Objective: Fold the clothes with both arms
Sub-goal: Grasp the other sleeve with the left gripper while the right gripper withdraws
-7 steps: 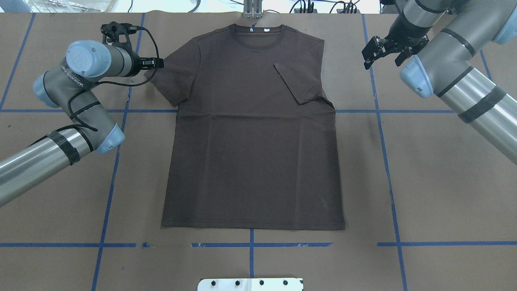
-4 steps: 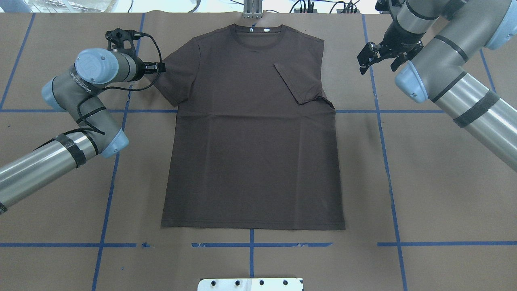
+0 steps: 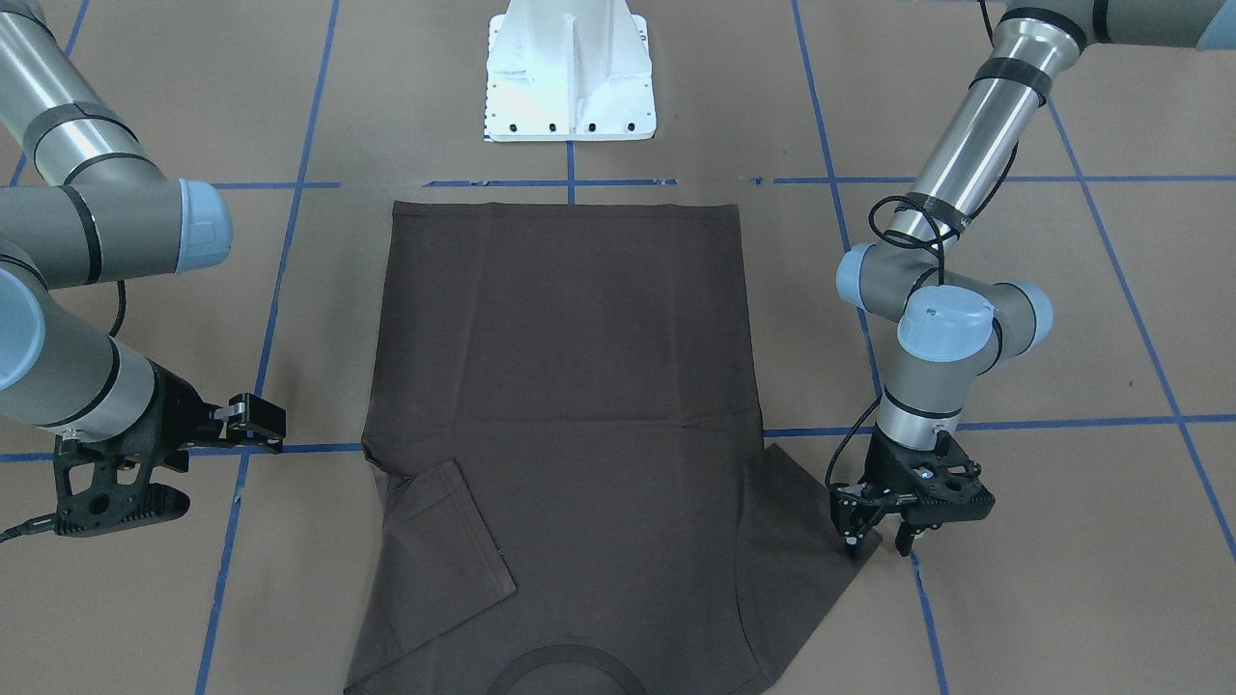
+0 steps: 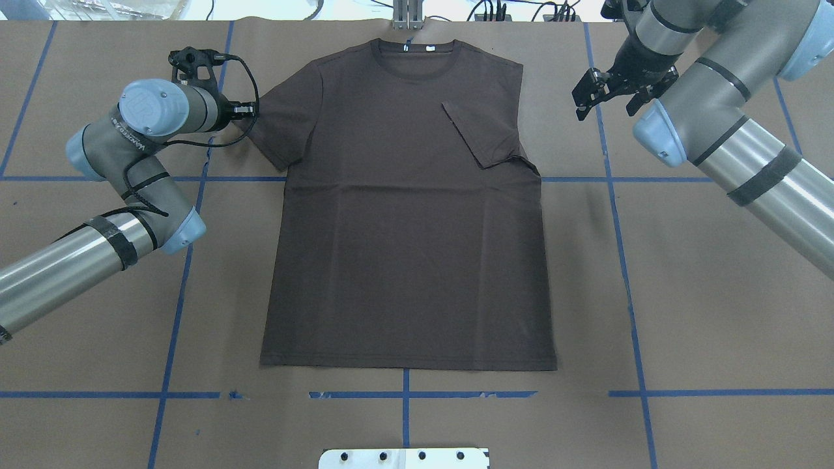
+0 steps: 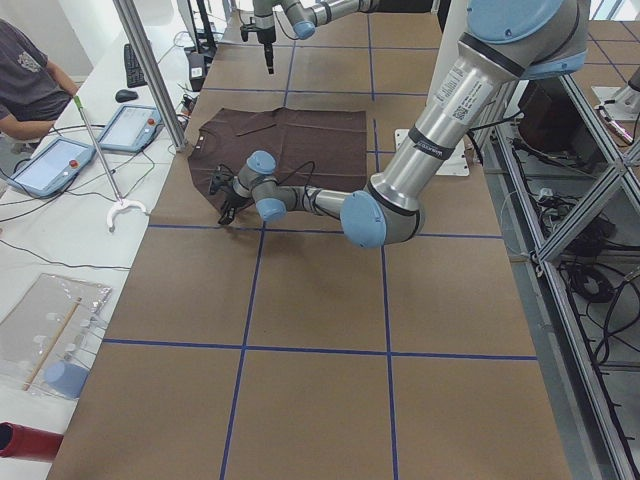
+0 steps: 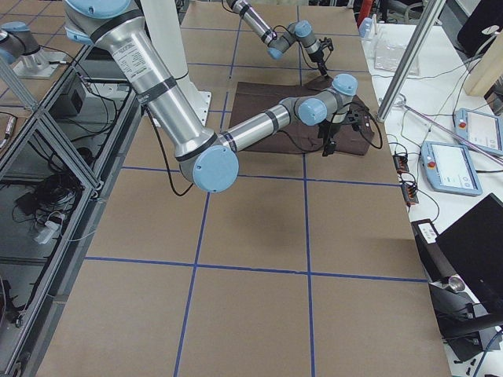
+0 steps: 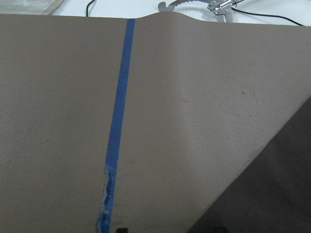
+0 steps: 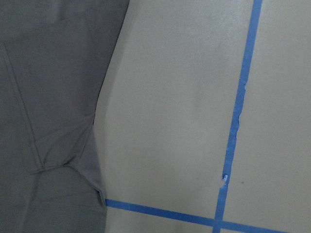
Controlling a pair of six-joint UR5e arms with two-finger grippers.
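Observation:
The dark brown T-shirt [image 4: 404,228] lies flat on the brown table cover, collar at the far edge. One sleeve [image 4: 482,133] is folded in over the chest on the overhead view's right. The other sleeve [image 4: 280,130] lies spread out on the left. My left gripper [image 3: 877,548] is open and low at that spread sleeve's outer hem, one finger [image 3: 851,546] on the cloth edge; it also shows in the overhead view [image 4: 251,112]. The left wrist view shows the sleeve [image 7: 272,194] at lower right. My right gripper [image 4: 604,107] hangs open above bare table, clear of the shirt [image 8: 48,97].
Blue tape lines [image 4: 619,260] grid the table cover. The white pedestal base [image 3: 570,77] stands at the near edge by the shirt's hem. A metal post [image 4: 407,16] and cables sit behind the collar. A person [image 5: 25,85] sits at a side bench with tablets [image 5: 130,128].
The left gripper has shifted slightly along the spread sleeve's outer edge. The right gripper has drifted a little toward the near edge and inward. The shirt has not moved.

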